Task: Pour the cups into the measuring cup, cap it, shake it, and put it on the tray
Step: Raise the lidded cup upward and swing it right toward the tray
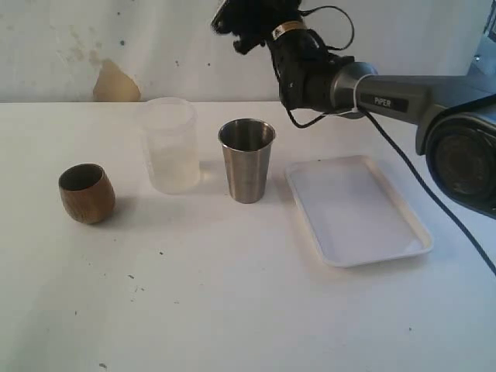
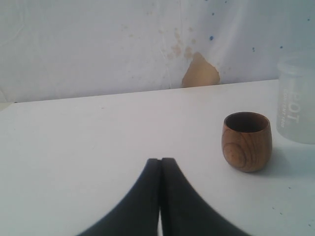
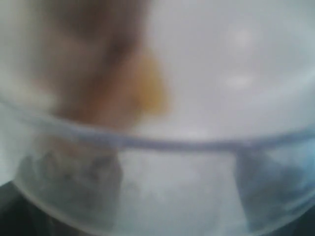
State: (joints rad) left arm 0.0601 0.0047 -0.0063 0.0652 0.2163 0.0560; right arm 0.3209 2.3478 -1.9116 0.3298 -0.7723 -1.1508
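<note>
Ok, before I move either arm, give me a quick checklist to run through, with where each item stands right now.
1. Left gripper open for a grasp: not ok. It is shut and empty, short of the wooden cup.
2. Wooden cup upright and standing free: ok.
3. Steel tumbler upright, apart from the tray: ok.
4. Tray free for set-down: ok, nothing lies on it.
5. Right gripper grip secure: cannot tell. It is raised high, and blurred clear plastic fills its wrist view.
6. Contents of both cups: cannot tell.
</note>
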